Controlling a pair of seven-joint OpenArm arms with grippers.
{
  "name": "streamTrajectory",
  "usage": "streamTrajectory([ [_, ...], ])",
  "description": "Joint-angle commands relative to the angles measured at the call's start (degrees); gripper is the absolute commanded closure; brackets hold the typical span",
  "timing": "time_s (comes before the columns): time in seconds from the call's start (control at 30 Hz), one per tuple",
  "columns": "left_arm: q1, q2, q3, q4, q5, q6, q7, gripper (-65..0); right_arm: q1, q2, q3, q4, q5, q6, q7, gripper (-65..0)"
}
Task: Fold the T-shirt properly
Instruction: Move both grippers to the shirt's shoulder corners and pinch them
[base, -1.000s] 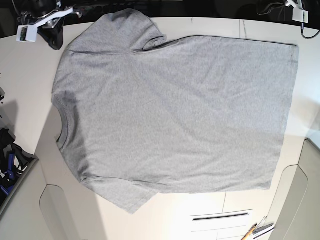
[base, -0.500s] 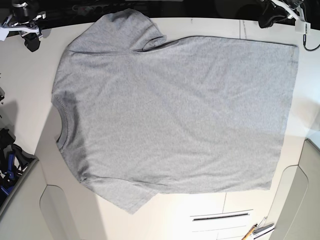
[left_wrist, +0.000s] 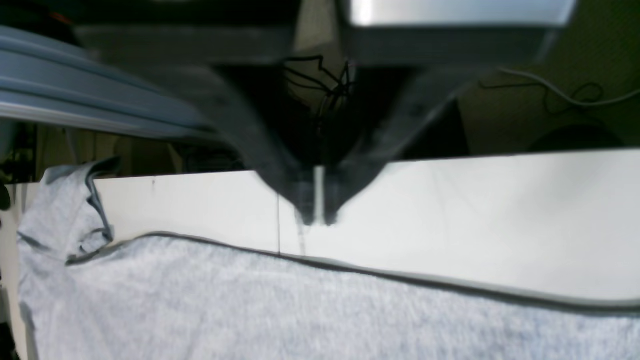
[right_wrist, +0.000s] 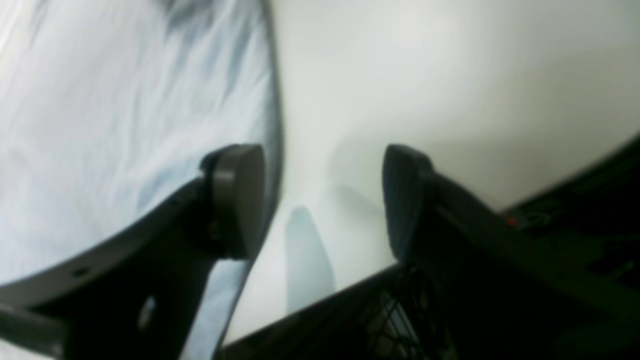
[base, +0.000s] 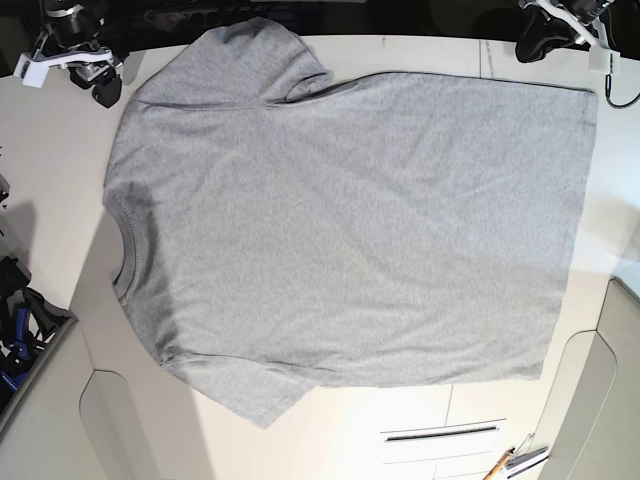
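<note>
The grey T-shirt (base: 340, 220) lies spread flat on the white table (base: 55, 190), plain side up, collar at the left and hem at the right. My right gripper (base: 100, 85) hovers at the table's top left, just beside the far sleeve. In the right wrist view it (right_wrist: 320, 200) is open and empty, with one finger (right_wrist: 235, 200) over the shirt's edge (right_wrist: 125, 125). My left gripper (base: 537, 42) is at the top right, near the hem corner. In the left wrist view it (left_wrist: 315, 220) is shut and empty over bare table just past the shirt's edge (left_wrist: 320, 310).
Black and blue gear (base: 20, 310) sits at the left edge. A pen (base: 498, 463) and a slotted panel (base: 440, 432) lie at the bottom. A cable (base: 622, 95) hangs at the top right. The table's far edge runs close behind both grippers.
My right gripper has moved right, toward the shirt's far sleeve. My left gripper came into view at the top right and has held there. The shirt has not moved.
</note>
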Motion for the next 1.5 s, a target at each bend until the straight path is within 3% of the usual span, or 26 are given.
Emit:
streamTrajectory([
  [0.0,0.79,-0.48,-0.48,0.61,-0.9,-0.71,-0.79,-18.4,0.46,0.42,-1.05,0.87,-0.24,0.81,0.37,-37.1],
  [0.07,0.79,-0.48,-0.48,0.63,-0.9,-0.71,-0.79,-24.0,2.03,0.28,-3.39,0.85,-2.64,0.74,0.02,-37.1],
  [0.23,0.81,-0.48,-0.48,0.61,-0.85,-0.71,-0.26,-24.2,4.68,-0.02,-4.55,0.85,-4.11,-0.81,-0.11,-37.1],
  [0.57,0.79,-0.48,-0.48,0.61,-0.9,-0.71,-0.15,-24.2,5.97,-0.04,-4.2,-3.8,-3.04,-0.81,-1.11,-37.1],
  [0.77,0.79,-0.48,-0.48,0.61,-0.9,-0.71,-0.17,-24.2,8.28,-0.04,-4.26,-10.99,2.95,5.35,-3.91,-37.1],
  [0.97,0.79,-0.48,-3.39,0.63,-1.07,-0.71,-0.2,-24.2,7.02,-0.02,-4.28,-11.19,5.68,7.21,-4.96,-36.8],
  [1.03,0.79,-0.48,-5.33,0.63,-2.23,-0.71,-0.17,-24.2,6.67,-0.02,-4.28,-11.19,6.05,7.21,-5.01,-31.0],
  [1.13,0.76,-0.5,-8.5,0.63,-4.24,-0.71,-0.17,-24.2,6.71,-0.02,-4.28,-11.17,6.05,7.32,-5.07,-13.0],
  [1.23,0.44,-0.48,-11.19,0.61,-5.18,-0.71,-0.17,-24.2,6.71,-0.02,-4.28,-11.17,6.01,8.24,-5.07,-0.6],
  [1.47,-6.54,-0.48,-13.25,0.61,-1.66,-0.71,-0.17,-25.5,6.67,-0.02,-4.28,-11.17,4.42,8.26,-5.51,0.0],
])
